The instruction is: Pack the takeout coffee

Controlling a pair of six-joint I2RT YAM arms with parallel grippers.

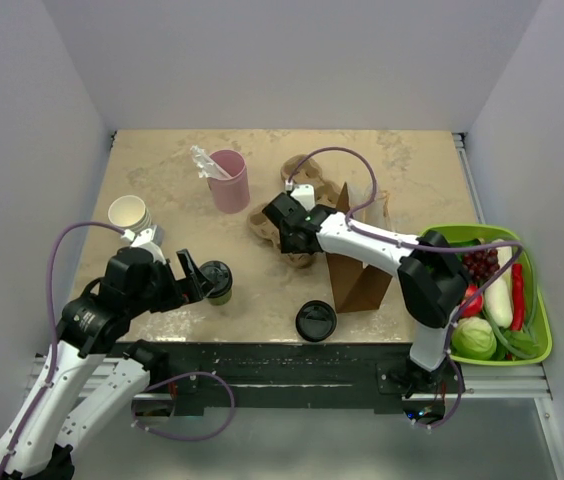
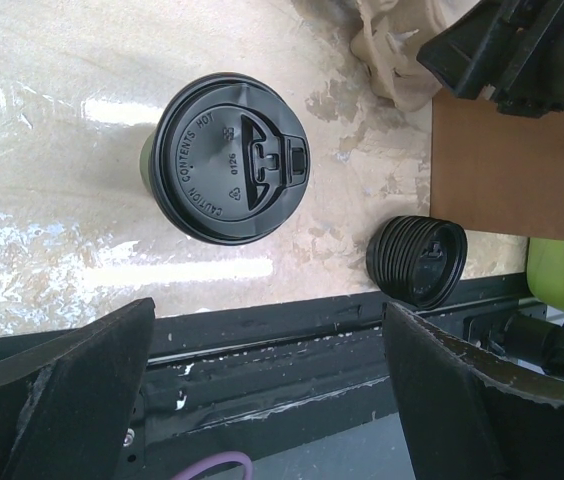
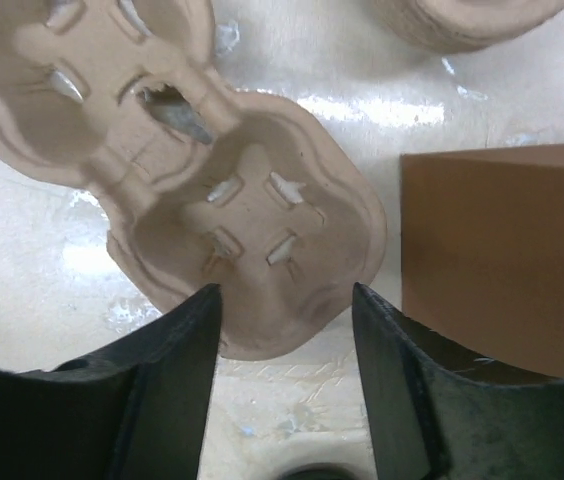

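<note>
The takeout coffee (image 1: 216, 281), a small olive-green cup with a black lid, stands upright near the table's front left. In the left wrist view its lid (image 2: 232, 158) faces the camera. My left gripper (image 1: 190, 278) is open and empty just left of the cup. The cup lies ahead of the fingertips (image 2: 142, 320), not between them. My right gripper (image 1: 287, 237) is open and empty, low over the pulp cup carrier (image 1: 280, 222). In the right wrist view the open jaws (image 3: 285, 292) straddle the near edge of the carrier (image 3: 252, 220). A brown paper bag (image 1: 359, 272) stands right of the carrier.
Loose black lids (image 1: 315, 320) lie near the front edge, also seen in the left wrist view (image 2: 417, 258). A pink tumbler (image 1: 229, 180) stands at the back. Stacked paper cups (image 1: 129, 213) stand at the left. A green basket (image 1: 537, 300) of vegetables sits at the right.
</note>
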